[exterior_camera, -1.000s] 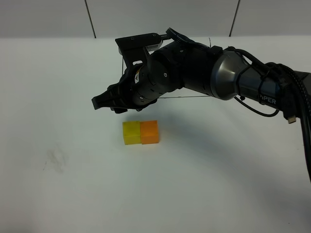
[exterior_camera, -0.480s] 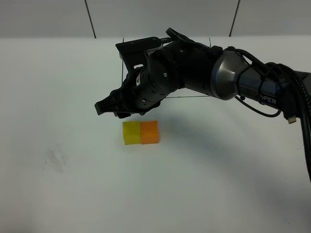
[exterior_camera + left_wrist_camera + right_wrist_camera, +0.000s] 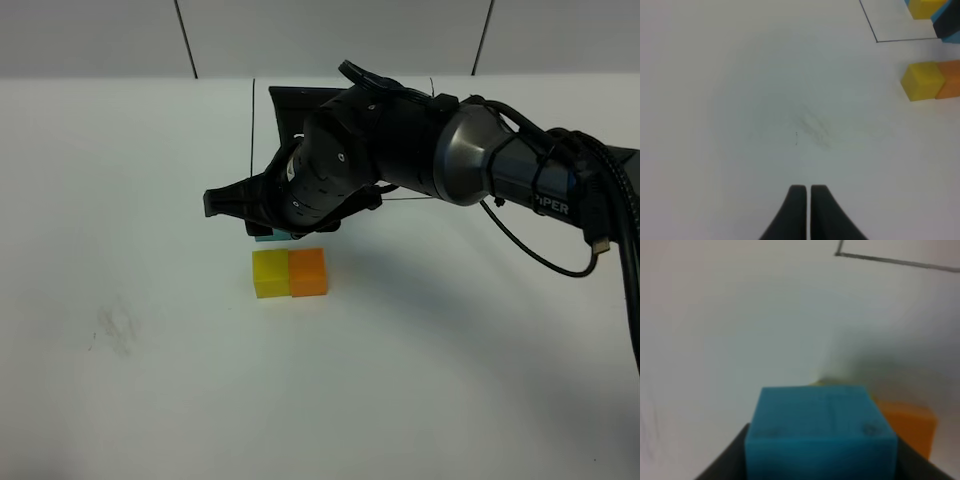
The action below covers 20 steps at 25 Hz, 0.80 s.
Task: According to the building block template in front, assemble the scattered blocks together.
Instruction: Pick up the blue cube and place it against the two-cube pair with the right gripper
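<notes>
Two of the scattered blocks, a yellow cube [image 3: 270, 274] and an orange cube [image 3: 308, 271], sit side by side and touching on the white table. My right gripper [image 3: 263, 229] hangs just behind the yellow cube, shut on the sky-blue cube [image 3: 267, 237]. In the right wrist view the blue cube [image 3: 820, 432] fills the space between the dark fingers, with the orange cube [image 3: 907, 424] beyond it. The arm hides most of the building block template; in the left wrist view its yellow cube [image 3: 926, 7] and frame corner [image 3: 876, 41] show. My left gripper [image 3: 804, 188] is shut and holds nothing.
The black frame line [image 3: 252, 125] runs behind the right arm [image 3: 480, 160]. A faint grey smudge [image 3: 115, 328] marks the white table [image 3: 150, 400] at the left. Cables [image 3: 600, 230] hang along the arm at the right edge.
My right gripper has moved lower and slightly to the right, closer to the yellow and orange pair. The blue cube now shows beneath it. The left arm has not moved.
</notes>
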### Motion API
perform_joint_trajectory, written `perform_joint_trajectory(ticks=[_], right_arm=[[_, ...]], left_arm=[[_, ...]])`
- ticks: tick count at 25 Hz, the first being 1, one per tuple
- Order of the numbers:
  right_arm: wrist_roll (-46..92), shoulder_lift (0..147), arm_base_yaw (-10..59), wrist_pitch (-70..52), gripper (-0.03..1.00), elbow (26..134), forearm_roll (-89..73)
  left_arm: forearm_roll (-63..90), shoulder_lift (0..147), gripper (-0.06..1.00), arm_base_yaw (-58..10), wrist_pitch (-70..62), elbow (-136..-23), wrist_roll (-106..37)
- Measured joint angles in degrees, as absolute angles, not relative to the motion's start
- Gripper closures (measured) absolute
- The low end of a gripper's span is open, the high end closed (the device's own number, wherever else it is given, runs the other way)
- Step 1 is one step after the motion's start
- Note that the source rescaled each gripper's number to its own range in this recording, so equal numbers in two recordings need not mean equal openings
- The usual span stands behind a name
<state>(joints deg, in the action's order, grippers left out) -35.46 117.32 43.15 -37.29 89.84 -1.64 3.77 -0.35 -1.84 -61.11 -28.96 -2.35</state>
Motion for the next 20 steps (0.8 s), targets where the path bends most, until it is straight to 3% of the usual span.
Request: perform_joint_trajectory(ticks=[12, 20], right_arm=[[-44.0, 117.9, 43.2, -41.3, 0.45, 91.0, 7.7], [-44.3, 123.0, 43.3, -46.8, 0.45, 99.9, 7.7]], left_arm=[[3.8, -0.3, 0.94, -1.8, -61.1, -29.0, -2.3], [3.8, -0.3, 0.94, -1.8, -61.1, -29.0, -2.3]])
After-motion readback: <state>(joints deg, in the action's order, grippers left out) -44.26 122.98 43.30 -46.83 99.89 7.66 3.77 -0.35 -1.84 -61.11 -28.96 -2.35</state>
